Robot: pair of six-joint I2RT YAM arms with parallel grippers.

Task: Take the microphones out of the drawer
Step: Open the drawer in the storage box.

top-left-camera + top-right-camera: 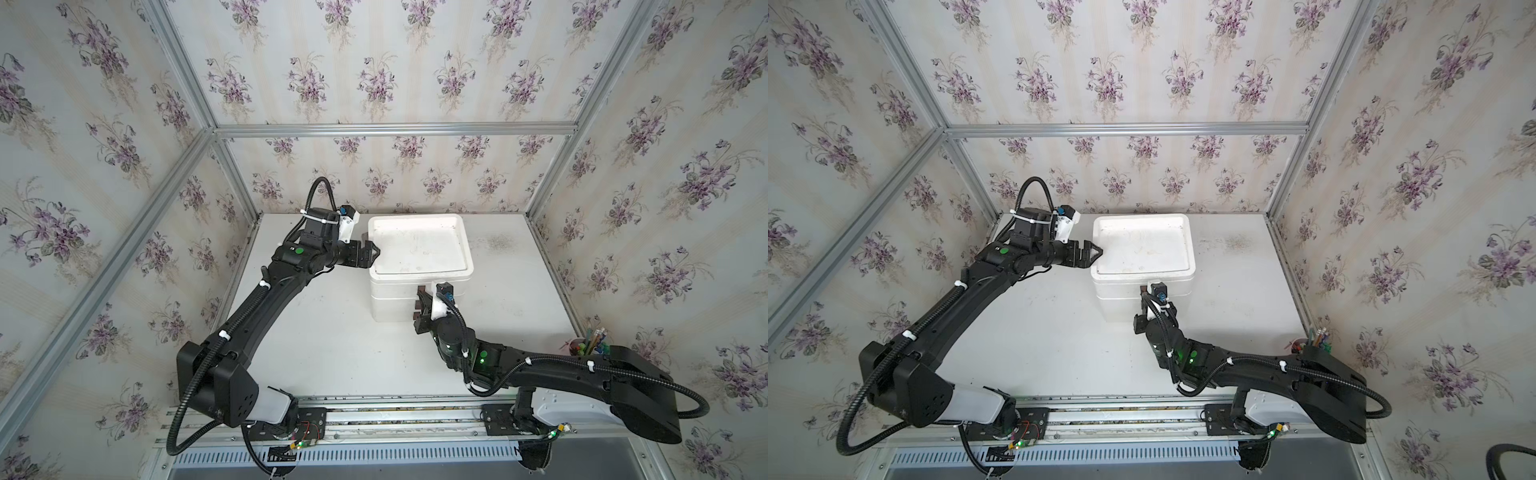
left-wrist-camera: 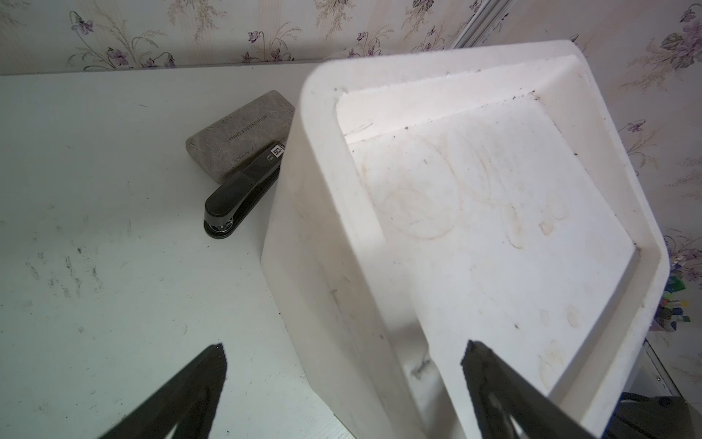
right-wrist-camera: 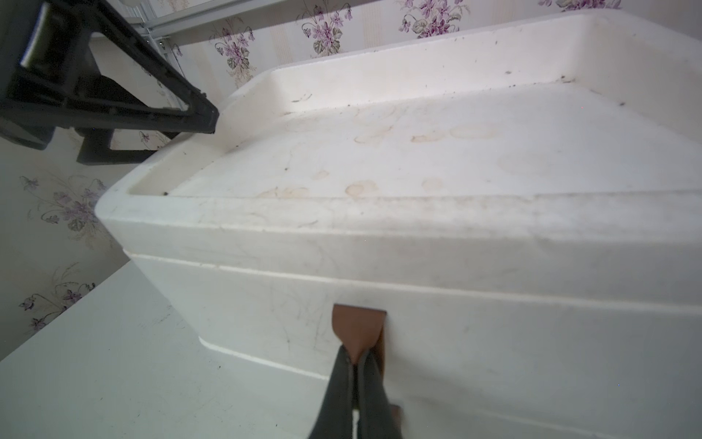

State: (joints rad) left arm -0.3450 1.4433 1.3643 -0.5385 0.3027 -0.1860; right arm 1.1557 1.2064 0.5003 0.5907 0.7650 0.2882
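Observation:
A white drawer unit [image 1: 415, 219] [image 1: 1142, 218] stands at the back of the table, its top a shallow bare tray. A brown pull tab [image 3: 357, 327] [image 1: 420, 287] sticks out of the drawer front [image 3: 494, 361]. My right gripper [image 3: 355, 359] [image 1: 422, 297] [image 1: 1144, 297] is shut on that tab. My left gripper [image 2: 343, 346] [image 1: 371, 249] [image 1: 1094, 251] is open and straddles the unit's left rim [image 2: 323, 190], one finger outside the wall and one over the tray. The microphone is hidden, and the drawer's inside does not show.
A grey case [image 2: 239, 135] and a black stapler [image 2: 243, 190] lie on the table against the unit's outer wall. A cup of pens [image 1: 588, 345] [image 1: 1312, 343] stands at the table's right edge. Wallpapered walls close in three sides.

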